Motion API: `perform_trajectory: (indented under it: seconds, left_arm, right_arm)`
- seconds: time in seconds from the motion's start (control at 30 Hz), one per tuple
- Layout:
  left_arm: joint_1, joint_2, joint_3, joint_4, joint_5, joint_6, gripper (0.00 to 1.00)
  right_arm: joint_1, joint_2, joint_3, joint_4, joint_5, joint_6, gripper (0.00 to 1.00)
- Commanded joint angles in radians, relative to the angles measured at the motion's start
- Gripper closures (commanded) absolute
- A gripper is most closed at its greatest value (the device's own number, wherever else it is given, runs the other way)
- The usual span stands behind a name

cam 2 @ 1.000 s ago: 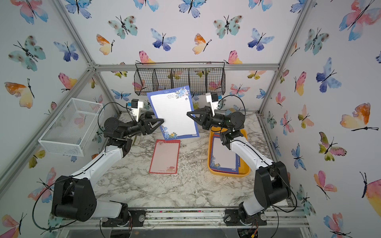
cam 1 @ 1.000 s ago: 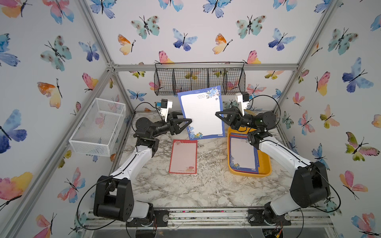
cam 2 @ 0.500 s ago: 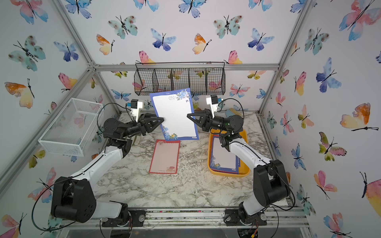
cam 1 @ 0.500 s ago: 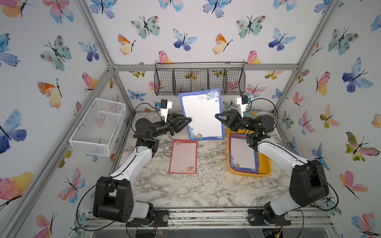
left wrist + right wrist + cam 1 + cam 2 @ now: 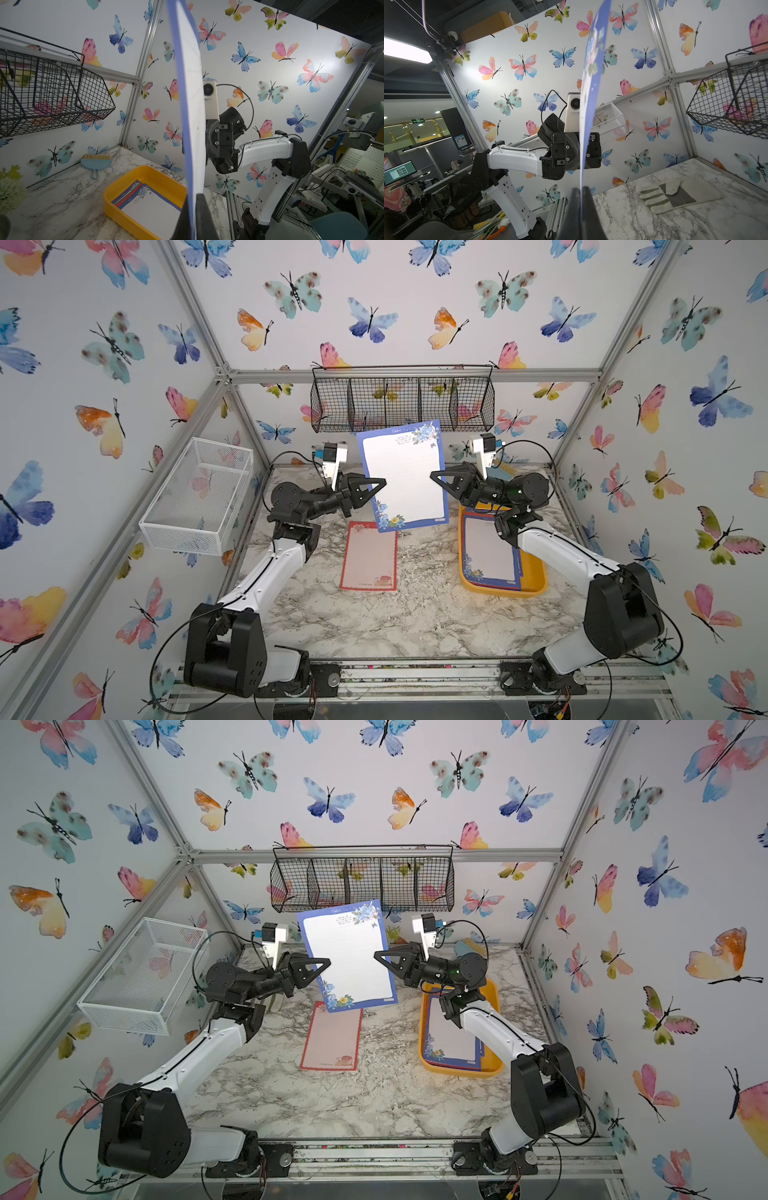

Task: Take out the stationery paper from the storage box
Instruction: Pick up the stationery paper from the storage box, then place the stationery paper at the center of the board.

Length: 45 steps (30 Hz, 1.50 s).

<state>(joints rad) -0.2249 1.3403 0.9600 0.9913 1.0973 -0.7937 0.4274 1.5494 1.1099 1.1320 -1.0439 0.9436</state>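
Top views: left tool [image 5: 382, 483], right tool [image 5: 433, 478] both pinch one blue sheet [image 5: 406, 472]; one red sheet [image 5: 368, 558] flat.

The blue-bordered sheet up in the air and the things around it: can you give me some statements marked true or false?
1. The left jaws and the right jaws are both shut on the blue-bordered sheet, holding it above the table. True.
2. The red-bordered sheet lies inside the storage box. False: it lies flat on the table, outside the box.
3. The storage box is empty. False: a stack of sheets lies in it.
4. A black wire basket hangs on the back wall. True.
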Motion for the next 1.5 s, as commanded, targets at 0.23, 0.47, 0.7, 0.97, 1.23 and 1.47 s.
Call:
perform_trajectory:
  seconds: [0.23, 0.47, 0.7, 0.97, 1.23, 1.47]
  left_arm:
    - [-0.007, -0.046, -0.017, 0.042, -0.010, -0.012, 1.00]
    - [-0.006, -0.028, -0.007, 0.038, -0.016, -0.037, 1.00]
    - [-0.002, -0.043, 0.017, -0.110, -0.028, 0.052, 1.00]
    - [-0.004, -0.053, 0.067, -0.368, -0.079, 0.228, 1.00]
    - [-0.002, -0.009, 0.201, -0.750, -0.139, 0.369, 1.00]
    - [0.032, 0.141, 0.346, -1.268, -0.085, 0.494, 1.00]
  right_arm:
    - [0.008, -0.058, -0.001, -0.057, 0.027, -0.048, 0.98]
    - [0.008, -0.082, 0.004, -0.185, 0.048, -0.138, 0.97]
    - [0.009, -0.084, 0.038, -0.333, 0.084, -0.230, 0.90]
    - [0.008, -0.156, 0.028, -0.523, 0.162, -0.371, 0.63]
    - [0.008, -0.212, 0.113, -0.959, 0.447, -0.605, 0.46]
    - [0.008, -0.269, 0.129, -1.111, 0.541, -0.653, 0.44]
